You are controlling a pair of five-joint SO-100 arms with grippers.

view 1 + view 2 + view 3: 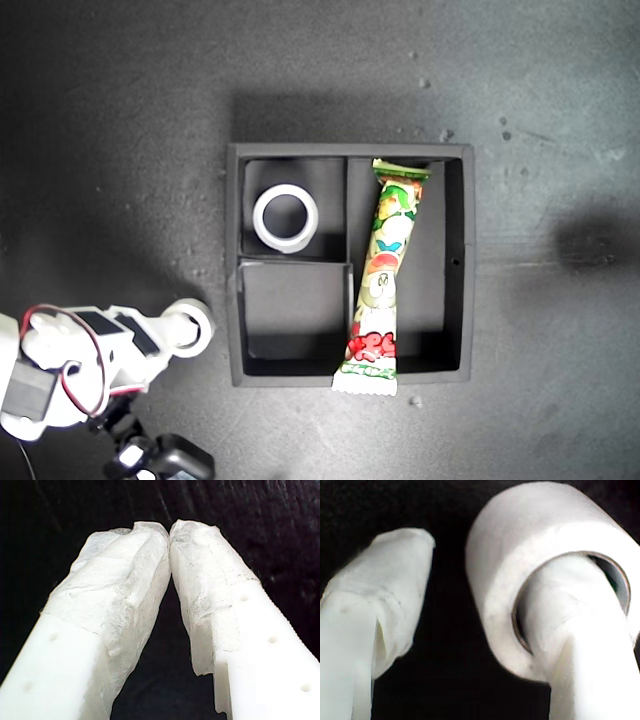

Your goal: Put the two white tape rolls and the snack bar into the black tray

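Observation:
The black tray [350,151] sits in the middle of the exterior view. One white tape roll [285,218] lies flat in its upper small compartment. The snack bar [385,270] lies slanted in the long compartment, one crimped end resting over the tray's near wall. The other white tape roll [192,325] is outside the tray toward the exterior view's lower left, threaded on one finger of my second gripper [452,575]. That gripper is open: its other finger [395,575] stands apart from the roll [520,545]. My first gripper [169,530] is shut on nothing, tips touching, over dark surface.
The tray's lower small compartment [295,310] holds nothing. The second arm's white body with red wires [70,365] fills the exterior view's lower left corner. Dark matte tabletop [540,120] surrounds the tray.

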